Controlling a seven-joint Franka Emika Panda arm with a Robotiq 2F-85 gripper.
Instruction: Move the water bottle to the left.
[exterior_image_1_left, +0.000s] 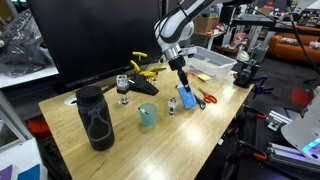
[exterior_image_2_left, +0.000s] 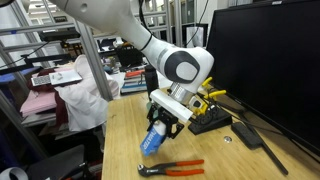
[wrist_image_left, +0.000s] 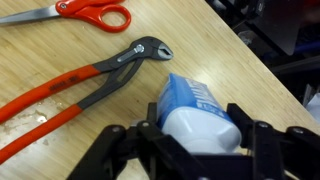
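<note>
**Jaws clenched on the water bottle, next to the pliers**

The arm (exterior_image_2_left: 182, 68) reaches down over the wooden surface (exterior_image_1_left: 190, 132). Its jaws are clenched on the water bottle (wrist_image_left: 192, 103), and the wrist view shows one finger on each side of the pale cap end. In an exterior view the blue bottle (exterior_image_2_left: 152, 141) is tilted, with its upper end leaning toward one o'clock into the jaws. From these angles it is hard to say whether its lower end touches the surface; it looks very close to it.

In the wrist view, pliers (wrist_image_left: 85, 85) with red handles lie at ten o'clock from the bottle, near it but not touching. Scissors (wrist_image_left: 92, 12), also red-handled, lie farther out at eleven o'clock, along the top edge.

In an exterior view the bottle (exterior_image_1_left: 186, 97) has a teal cup (exterior_image_1_left: 147, 115) at eight o'clock, clearly apart from it. A large black bottle (exterior_image_1_left: 95, 118) stands farther off at about nine o'clock. A white bin (exterior_image_1_left: 212, 63) sits at one o'clock, and a yellow tool (exterior_image_1_left: 143, 70) lies at ten o'clock.
</note>
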